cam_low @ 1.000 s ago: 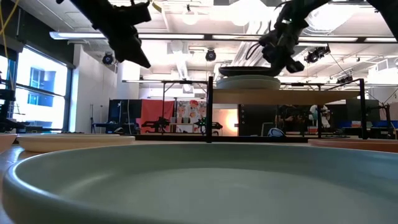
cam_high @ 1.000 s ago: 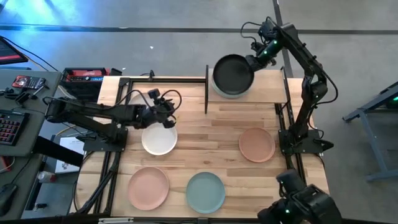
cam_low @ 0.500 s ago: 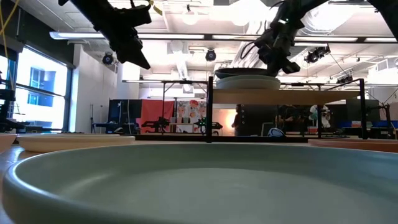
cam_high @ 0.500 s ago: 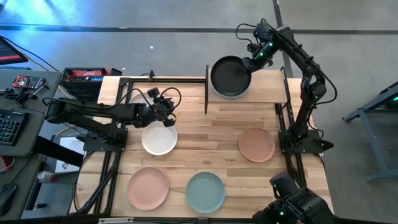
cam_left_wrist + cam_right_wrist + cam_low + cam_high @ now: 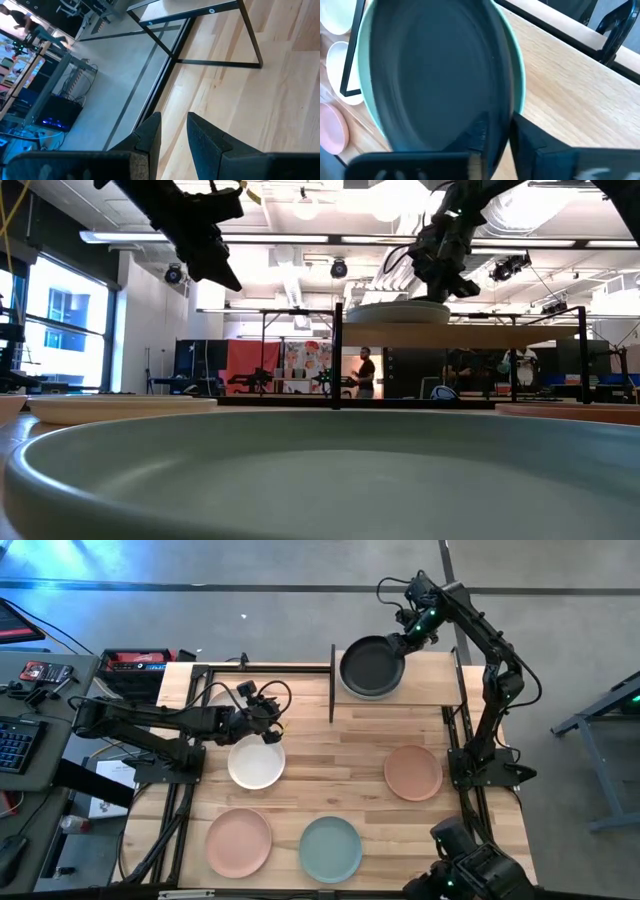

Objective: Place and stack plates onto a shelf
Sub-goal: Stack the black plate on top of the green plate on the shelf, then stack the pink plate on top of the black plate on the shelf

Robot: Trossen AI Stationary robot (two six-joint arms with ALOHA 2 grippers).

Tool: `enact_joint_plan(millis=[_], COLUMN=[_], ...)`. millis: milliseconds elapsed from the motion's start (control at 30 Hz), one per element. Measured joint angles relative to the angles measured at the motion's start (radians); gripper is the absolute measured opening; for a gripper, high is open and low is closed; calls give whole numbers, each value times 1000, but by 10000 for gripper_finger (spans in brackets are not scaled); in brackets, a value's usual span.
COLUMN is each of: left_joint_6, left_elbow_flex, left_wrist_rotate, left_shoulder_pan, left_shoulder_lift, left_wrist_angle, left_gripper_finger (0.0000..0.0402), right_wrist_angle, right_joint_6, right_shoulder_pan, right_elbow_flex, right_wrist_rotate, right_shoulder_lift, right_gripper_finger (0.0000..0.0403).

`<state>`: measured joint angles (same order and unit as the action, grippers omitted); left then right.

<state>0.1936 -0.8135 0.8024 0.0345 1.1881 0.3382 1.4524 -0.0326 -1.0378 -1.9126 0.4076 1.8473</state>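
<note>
The black plate [image 5: 371, 665] lies on a pale green plate [image 5: 519, 75] on the left part of the shelf [image 5: 430, 680], at the table's far side. My right gripper [image 5: 405, 638] is open and points down at the black plate's far right rim, one finger inside the rim and one outside. My left gripper [image 5: 270, 727] hangs open and holds nothing, above the far edge of a white plate [image 5: 256, 763] that rests flat on the table. In the low view the stacked plates [image 5: 398, 311] sit on the shelf board [image 5: 480, 334]. My right gripper comes from above, slanting from the far right. One finger [image 5: 479, 136] is over the inside of the black plate's rim [image 5: 501, 131] and the other [image 5: 536, 145] is outside it. Whether either finger touches the rim I cannot tell. The plate rests tilted on the green plate.
On the table lie a salmon plate [image 5: 413, 772] at the right, a pink plate [image 5: 239, 841] and a grey-green plate [image 5: 330, 848] near the front edge. The shelf's black posts [image 5: 332, 680] stand between the arms. A person [image 5: 366, 371] walks in the room behind.
My right gripper has gone a little toward the table's left with the black plate. The plate, tilted above the green plate a second ago with its gripper side up, now lies less tilted on it.
</note>
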Motion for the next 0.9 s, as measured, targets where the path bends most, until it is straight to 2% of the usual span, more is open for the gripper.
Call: enact_joint_plan(millis=[133, 267, 700, 900], left_joint_6=[0, 0, 1, -21], left_elbow_flex=[0, 0, 0, 0], left_wrist_rotate=[0, 0, 0, 0], left_shoulder_pan=[0, 0, 0, 0], left_shoulder_lift=[0, 0, 0, 0], left_wrist_angle=[0, 0, 0, 8], left_gripper_finger=[83, 83, 83, 83], right_wrist_angle=[1, 5, 120, 119], right_joint_6=[-2, -11, -11, -11], right_shoulder_pan=[0, 0, -29, 13], right_elbow_flex=[0, -4, -162, -180], right_wrist_rotate=[0, 9, 7, 47], right_shoulder_lift=[0, 0, -2, -24], right_gripper_finger=[88, 107, 110, 110])
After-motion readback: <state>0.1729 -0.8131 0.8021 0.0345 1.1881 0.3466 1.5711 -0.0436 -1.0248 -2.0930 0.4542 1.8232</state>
